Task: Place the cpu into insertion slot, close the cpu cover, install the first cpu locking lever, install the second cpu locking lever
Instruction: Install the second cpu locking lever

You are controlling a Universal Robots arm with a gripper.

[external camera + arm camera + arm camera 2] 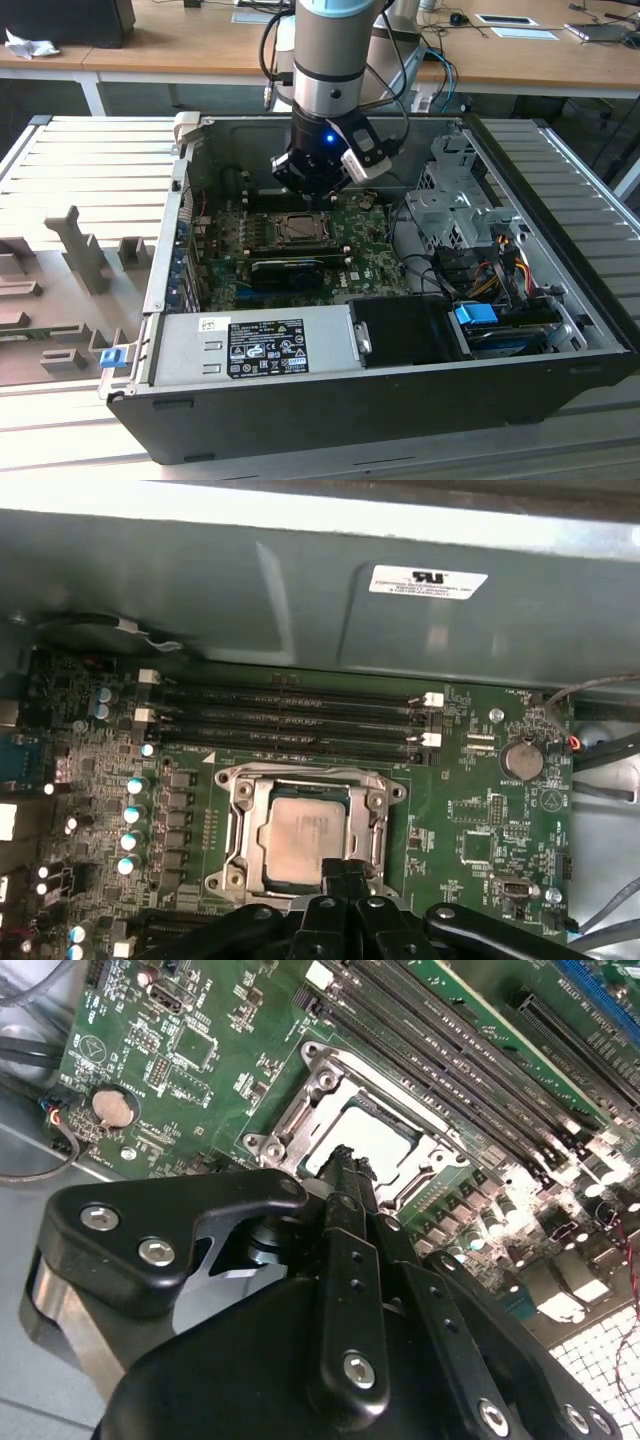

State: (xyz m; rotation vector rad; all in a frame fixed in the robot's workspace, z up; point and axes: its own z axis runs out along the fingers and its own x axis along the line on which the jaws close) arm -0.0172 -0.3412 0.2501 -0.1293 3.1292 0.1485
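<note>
1. Hovering inside an open black computer case (330, 400), the gripper (312, 188) hangs just above the cpu socket on the green motherboard (365, 255); in both wrist views its black fingertips (345, 872) are pressed together, holding nothing.
2. Seated in the insertion slot (238, 810), the cpu (308, 838) shows its pale silvery-tan top in both wrist views (372, 1135), with the closed fingertips (343, 1172) just at its near edge.
3. The cpu cover (378, 810) lies flat around the chip as a silvery frame, its window showing the metal top; whether the locking levers are latched I cannot tell.
4. Beside the socket run four black memory slots (290, 715), and a round coin battery (522, 760) sits further along the board.
5. The case lies on its side on a grey ribbed metal table (90, 165); grey moulded fixtures (85, 250) stand on that surface toward the exterior view's left.
6. A grey power supply box with a black label (265, 345) fills the case's near edge, with a drive bay and coloured cables (500, 265) toward the exterior view's right.
7. Behind the table stands a long wooden desk (180, 45) carrying papers and small devices.
</note>
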